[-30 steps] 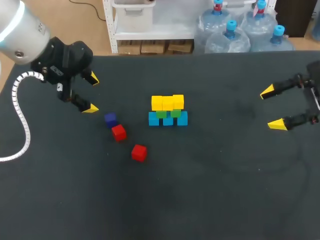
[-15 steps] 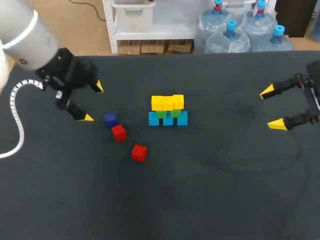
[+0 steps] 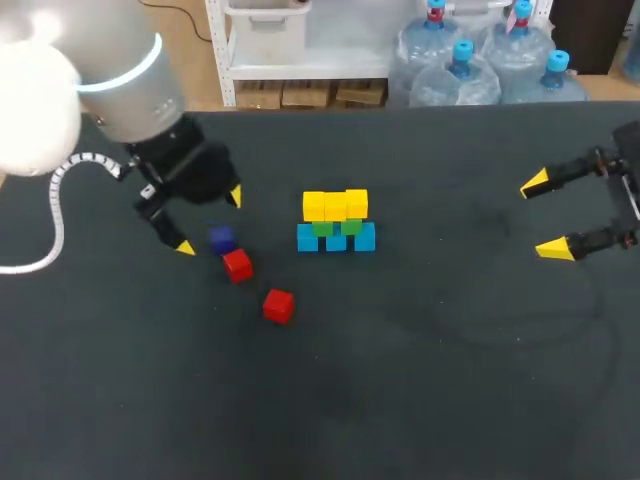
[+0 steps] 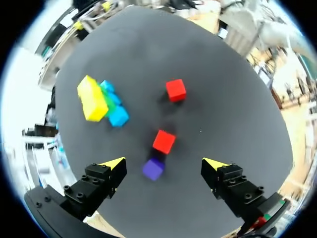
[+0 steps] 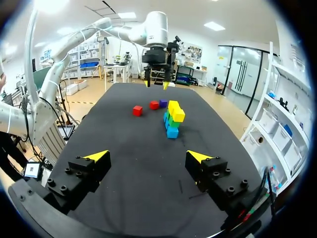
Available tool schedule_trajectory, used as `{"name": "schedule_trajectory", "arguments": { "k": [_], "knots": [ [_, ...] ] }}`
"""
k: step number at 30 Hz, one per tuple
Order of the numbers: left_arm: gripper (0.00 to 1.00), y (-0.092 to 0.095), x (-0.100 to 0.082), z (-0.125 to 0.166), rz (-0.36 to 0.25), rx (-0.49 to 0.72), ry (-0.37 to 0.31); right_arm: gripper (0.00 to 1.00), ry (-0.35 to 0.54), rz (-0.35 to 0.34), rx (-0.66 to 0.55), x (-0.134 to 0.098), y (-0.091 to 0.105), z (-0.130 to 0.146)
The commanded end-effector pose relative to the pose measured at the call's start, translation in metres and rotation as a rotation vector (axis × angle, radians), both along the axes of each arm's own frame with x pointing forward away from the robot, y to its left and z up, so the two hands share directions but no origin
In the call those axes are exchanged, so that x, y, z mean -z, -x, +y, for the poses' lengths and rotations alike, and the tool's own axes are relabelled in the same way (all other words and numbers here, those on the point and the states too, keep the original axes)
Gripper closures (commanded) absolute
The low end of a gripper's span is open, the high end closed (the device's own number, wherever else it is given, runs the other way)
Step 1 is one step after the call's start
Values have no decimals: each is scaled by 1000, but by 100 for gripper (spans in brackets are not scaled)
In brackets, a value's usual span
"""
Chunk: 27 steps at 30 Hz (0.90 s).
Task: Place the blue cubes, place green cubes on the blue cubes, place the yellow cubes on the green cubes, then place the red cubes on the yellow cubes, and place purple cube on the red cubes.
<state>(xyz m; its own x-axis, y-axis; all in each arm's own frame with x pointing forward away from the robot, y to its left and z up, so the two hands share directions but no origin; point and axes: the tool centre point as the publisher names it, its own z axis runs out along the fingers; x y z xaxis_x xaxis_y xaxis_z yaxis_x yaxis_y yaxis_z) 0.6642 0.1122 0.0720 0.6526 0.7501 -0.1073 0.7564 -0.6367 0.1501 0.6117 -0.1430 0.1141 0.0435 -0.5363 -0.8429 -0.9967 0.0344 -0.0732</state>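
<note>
Your left gripper (image 3: 210, 222): fingers spread, nothing held, positioned over purple cube (image 3: 221, 238) (wrist view puts cube between tips, clear of both).
First red cube (image 3: 238, 265): loose on table (image 3: 420, 380), just beside purple cube.
Second red cube (image 3: 278, 305): loose, near first.
Mid-table stack: blue cubes (image 3: 336, 238) at base, green cubes (image 3: 336, 227) on them, yellow cubes (image 3: 335, 205) on top.
Your right gripper (image 3: 545, 216): fingers spread, empty, well apart from stack.

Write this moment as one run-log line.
left gripper open above purple cube | right gripper open, empty | red cubes unplaced | yellow cubes stacked
</note>
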Motion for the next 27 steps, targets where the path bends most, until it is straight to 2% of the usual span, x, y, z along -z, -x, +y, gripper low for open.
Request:
{"name": "schedule_trajectory", "arguments": {
  "k": [1,10,22,27],
  "knots": [
    [0,0,3,-12,52,47,-26,0,-1,-1,0,1,-1,1],
    [0,15,23,-26,98,120,-41,0,-1,-1,0,1,-1,1],
    [0,9,50,-31,114,136,-81,0,-1,-1,0,1,-1,1],
    [0,6,55,-30,114,150,-83,0,-1,-1,0,1,-1,1]
  ]
}}
